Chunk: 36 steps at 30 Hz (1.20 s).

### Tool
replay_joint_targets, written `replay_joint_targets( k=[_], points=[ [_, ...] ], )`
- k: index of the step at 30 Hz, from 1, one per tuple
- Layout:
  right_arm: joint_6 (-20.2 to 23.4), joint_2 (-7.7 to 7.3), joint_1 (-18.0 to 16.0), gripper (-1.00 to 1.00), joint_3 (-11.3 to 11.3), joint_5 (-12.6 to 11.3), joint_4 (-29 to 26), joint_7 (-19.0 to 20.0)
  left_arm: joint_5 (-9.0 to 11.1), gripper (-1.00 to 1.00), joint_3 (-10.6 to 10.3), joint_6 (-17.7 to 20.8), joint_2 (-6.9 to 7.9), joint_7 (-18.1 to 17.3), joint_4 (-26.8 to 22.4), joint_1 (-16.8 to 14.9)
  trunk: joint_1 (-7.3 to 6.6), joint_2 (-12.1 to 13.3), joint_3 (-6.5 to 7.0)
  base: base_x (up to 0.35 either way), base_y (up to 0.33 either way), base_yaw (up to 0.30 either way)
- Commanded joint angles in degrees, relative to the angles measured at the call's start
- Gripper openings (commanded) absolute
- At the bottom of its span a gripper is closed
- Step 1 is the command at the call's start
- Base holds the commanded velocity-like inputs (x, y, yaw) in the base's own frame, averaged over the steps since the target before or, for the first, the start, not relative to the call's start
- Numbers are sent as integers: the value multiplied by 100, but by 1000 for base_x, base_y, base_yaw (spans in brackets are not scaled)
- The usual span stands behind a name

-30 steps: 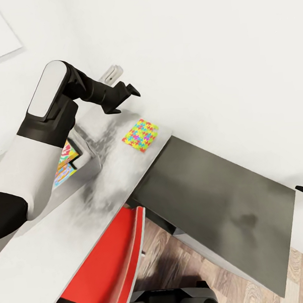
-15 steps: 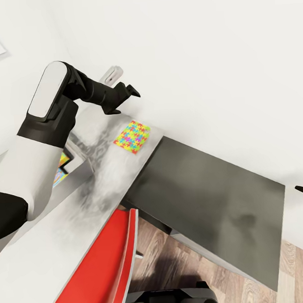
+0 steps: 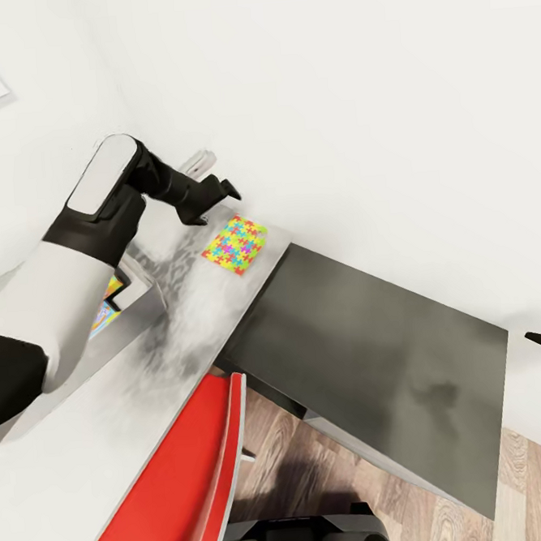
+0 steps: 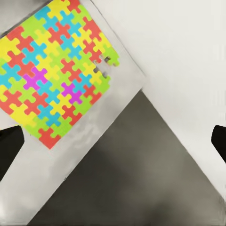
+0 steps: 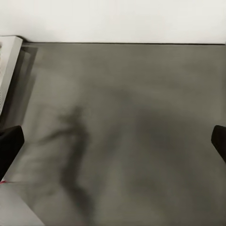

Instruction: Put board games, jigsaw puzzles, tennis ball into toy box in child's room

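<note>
Multicoloured jigsaw puzzle (image 3: 235, 245) flat on table (image 3: 184, 310), left gripper (image 3: 216, 201) above, fingers spread

The table (image 3: 185, 326) carries one jigsaw puzzle (image 3: 235, 245) lying flat.

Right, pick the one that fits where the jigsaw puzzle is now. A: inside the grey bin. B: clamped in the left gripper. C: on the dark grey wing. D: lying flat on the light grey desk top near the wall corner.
D: the jigsaw puzzle lies flat on the light grey desk top by the wall, with the open left gripper beside it, not holding it.
</note>
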Motion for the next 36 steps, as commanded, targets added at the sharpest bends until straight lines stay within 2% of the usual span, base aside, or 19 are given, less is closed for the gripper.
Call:
replay_joint_targets(
  k=[1,4,7,8,12,13,16,17,19,20,24,25,27,32,36],
  points=[
    [29,-1,-5,100,-6,35,0,51,45,100,-77,-10,13,30,161,-46,3,-10,-8,0,0,-4],
    [29,-1,-3,100,-3,35,0,100,9,100,-166,-14,32,-21,512,-138,3,-10,-8,0,0,-3],
    [29,-1,-1,100,22,35,0,216,-183,100,-249,-20,85,-139,1043,-232,3,-10,-7,0,0,-2],
    [29,-1,-1,100,22,35,0,216,-183,100,-249,-20,85,-139,1043,-232,3,-10,-7,0,0,-1],
    [29,-10,1,100,98,40,0,319,-648,100,-296,-23,220,-398,1586,-305,3,-10,-7,0,0,0],
    [29,-10,1,100,98,40,0,319,-648,100,-296,-23,220,-398,1586,-305,3,-10,-7,0,0,0],
    [29,-21,1,100,142,42,0,354,-981,100,-308,-34,331,-670,1931,-330,3,-10,-7,0,0,0],
    [29,-21,1,100,142,42,0,354,-981,100,-308,-34,331,-670,1931,-330,3,-10,-7,0,0,0],
    [29,-20,1,100,159,43,0,367,-1157,100,-318,-55,380,-890,2089,-340,3,-10,-7,0,0,0],
    [29,-20,1,100,159,43,0,367,-1157,100,-318,-55,380,-890,2089,-340,3,-10,-7,0,0,0],
    [29,-15,1,100,176,43,0,381,-1535,100,-327,-85,434,-1329,2258,-356,3,-10,-7,0,0,0],
    [29,-15,1,100,176,43,0,381,-1535,100,-327,-85,434,-1329,2258,-356,3,-10,-7,0,0,0],
    [29,-10,1,100,188,40,0,385,-1718,100,-325,-95,448,-1528,2300,-374,3,-10,-9,0,0,0],
    [29,-7,2,100,254,38,0,388,-1896,100,-325,-104,455,-1839,2336,-428,3,-10,-25,0,0,0],
    [29,-9,1,100,312,40,0,390,-2014,100,-331,-115,460,-2270,2372,-479,3,-10,-52,0,0,0]
  ],
)
